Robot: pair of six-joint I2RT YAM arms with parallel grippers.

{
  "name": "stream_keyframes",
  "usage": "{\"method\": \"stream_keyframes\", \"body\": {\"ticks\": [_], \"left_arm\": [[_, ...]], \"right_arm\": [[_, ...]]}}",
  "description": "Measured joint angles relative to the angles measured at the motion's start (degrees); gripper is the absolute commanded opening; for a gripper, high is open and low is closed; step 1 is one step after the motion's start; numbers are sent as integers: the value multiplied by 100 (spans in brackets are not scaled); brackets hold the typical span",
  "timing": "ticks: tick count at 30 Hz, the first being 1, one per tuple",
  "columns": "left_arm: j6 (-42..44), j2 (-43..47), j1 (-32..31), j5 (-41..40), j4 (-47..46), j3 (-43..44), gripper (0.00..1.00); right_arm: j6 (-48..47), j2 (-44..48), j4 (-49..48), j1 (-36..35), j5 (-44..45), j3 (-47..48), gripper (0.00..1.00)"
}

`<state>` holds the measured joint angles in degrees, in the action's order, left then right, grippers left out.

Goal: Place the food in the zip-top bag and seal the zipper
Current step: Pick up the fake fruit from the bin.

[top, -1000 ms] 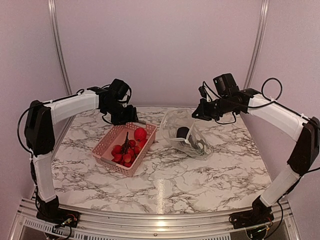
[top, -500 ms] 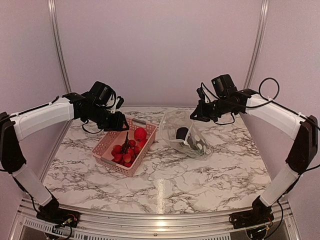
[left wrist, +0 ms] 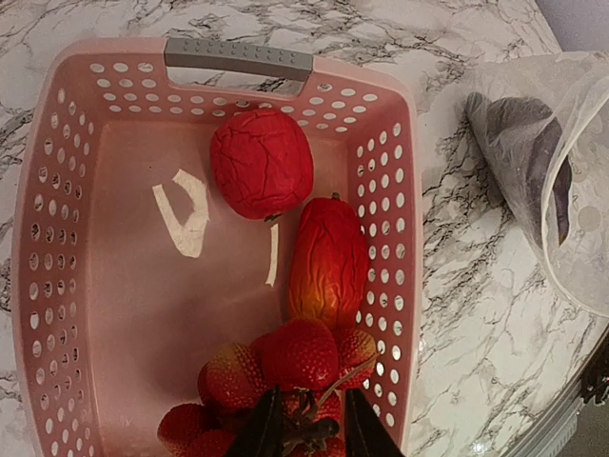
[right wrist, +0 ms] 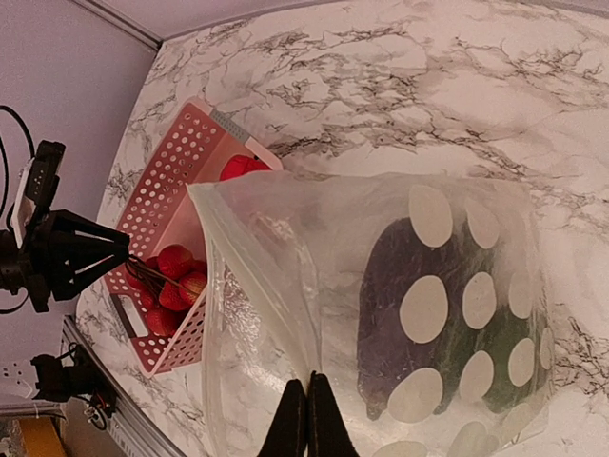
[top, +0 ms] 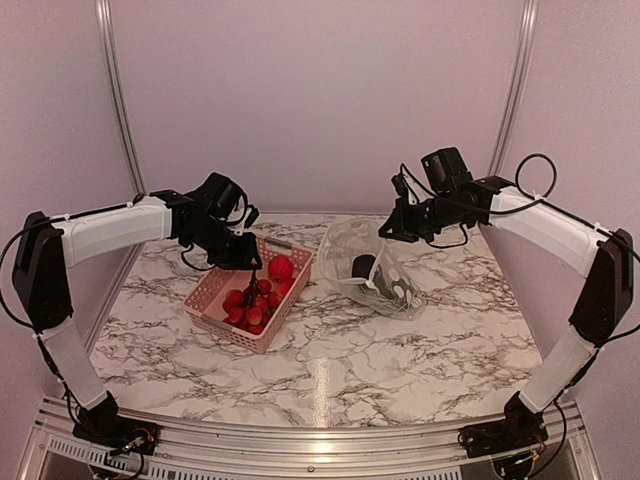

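The pink basket (left wrist: 238, 59) holds a round red tomato (left wrist: 262, 162), a red-orange mango-like fruit (left wrist: 328, 259) and a bunch of strawberries (left wrist: 295, 357). My left gripper (left wrist: 304, 433) is low over that bunch, its jaws narrowly open on either side of the dark stem. In the top view it is at the basket's far side (top: 247, 262). My right gripper (right wrist: 306, 395) is shut on the mouth edge of the zip-top bag (right wrist: 314, 248), holding it up by the zipper (right wrist: 257, 267). A dark purple eggplant (right wrist: 395, 314) and a green piece (right wrist: 495, 333) lie inside the bag.
The basket (top: 215, 290) sits left of centre on the marble table, and the bag (top: 365, 250) stands just right of it, almost touching. The back wall and two metal posts are close behind both grippers.
My left gripper has moved sideways over the strawberry bunch and its jaws have narrowed around the stem. The right gripper has held the bag's edge and barely moved.
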<state>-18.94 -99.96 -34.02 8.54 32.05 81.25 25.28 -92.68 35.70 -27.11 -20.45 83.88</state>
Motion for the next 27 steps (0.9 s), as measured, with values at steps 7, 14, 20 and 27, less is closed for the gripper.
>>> {"method": "stream_keyframes", "body": {"ticks": [7, 14, 20, 27], "left_arm": [[35, -87, 0, 0, 7, 101, 18], [55, -181, 0, 0, 17, 120, 19], [57, -293, 0, 0, 44, 120, 13], [111, -297, 0, -7, 96, 131, 3]], "right_arm": [[2, 4, 2, 0, 39, -2, 0], [2, 33, 2, -2, 44, -2, 0], [2, 35, 2, -4, 44, -2, 0], [2, 35, 2, -4, 44, -2, 0]]}}
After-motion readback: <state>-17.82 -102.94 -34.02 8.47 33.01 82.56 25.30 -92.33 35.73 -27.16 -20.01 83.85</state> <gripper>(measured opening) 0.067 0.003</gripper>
